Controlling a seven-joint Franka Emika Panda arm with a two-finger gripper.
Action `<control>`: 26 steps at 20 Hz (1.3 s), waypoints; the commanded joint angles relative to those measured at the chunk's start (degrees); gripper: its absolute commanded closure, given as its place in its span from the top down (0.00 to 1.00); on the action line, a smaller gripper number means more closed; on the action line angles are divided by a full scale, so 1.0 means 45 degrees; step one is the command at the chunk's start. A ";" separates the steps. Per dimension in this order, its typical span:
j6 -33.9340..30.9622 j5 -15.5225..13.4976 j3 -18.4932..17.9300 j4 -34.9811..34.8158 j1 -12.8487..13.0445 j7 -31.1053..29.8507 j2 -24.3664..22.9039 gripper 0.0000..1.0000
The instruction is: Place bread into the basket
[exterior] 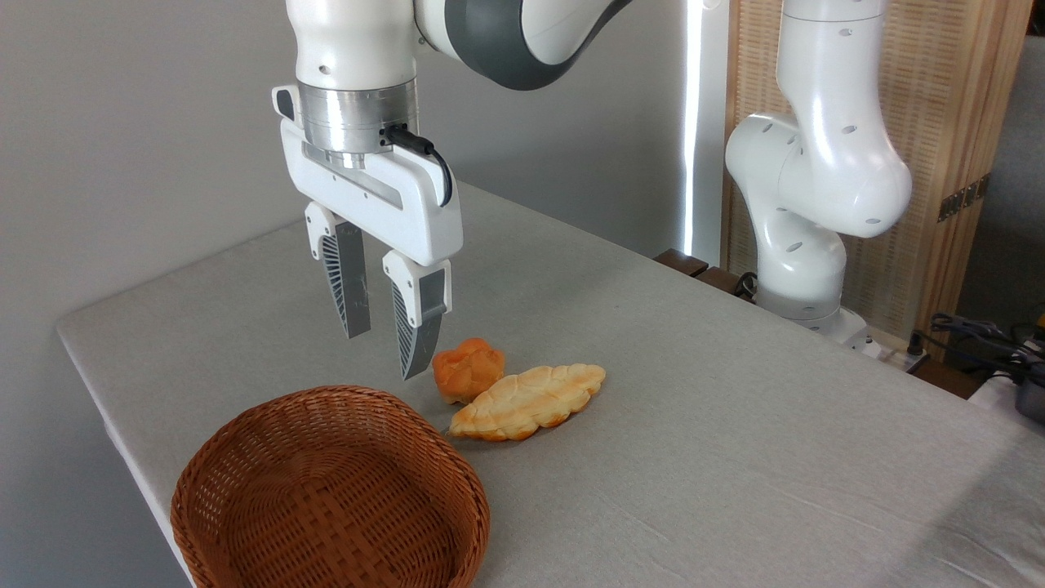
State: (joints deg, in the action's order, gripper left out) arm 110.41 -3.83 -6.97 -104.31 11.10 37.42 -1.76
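Note:
The bread (pixel 467 367), a small deep-orange bun with a lumpy knotted top, lies on the grey table just behind a longer pale flat bread. The basket (pixel 245 474), round, shallow and reddish-brown wicker, sits at the table's front left with nothing in it. My gripper (pixel 384 353) hangs open above the table, left of the bun and behind the basket's far rim. Its fingers (pixel 415 331) point down with a gap between them and nothing held. The right fingertip hangs well above the bun's height, to its left.
A pale leaf-shaped flat bread (pixel 529 401) lies against the bun's front right. The table's left edge (pixel 98 384) runs close to the basket. The arm's white base (pixel 804 269) stands at the back right, with cables (pixel 976 331) beyond it.

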 commanded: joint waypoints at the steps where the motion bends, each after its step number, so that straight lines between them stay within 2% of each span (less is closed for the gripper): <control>1: -0.1070 -0.0146 -0.0111 0.0230 0.0013 0.0102 -0.0019 1.00; 26: -0.1098 -0.0010 -0.0014 0.0231 0.0032 0.0240 0.0000 1.00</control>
State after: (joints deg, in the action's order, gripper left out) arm 106.70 -3.82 -6.94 -104.23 11.12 37.79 -1.82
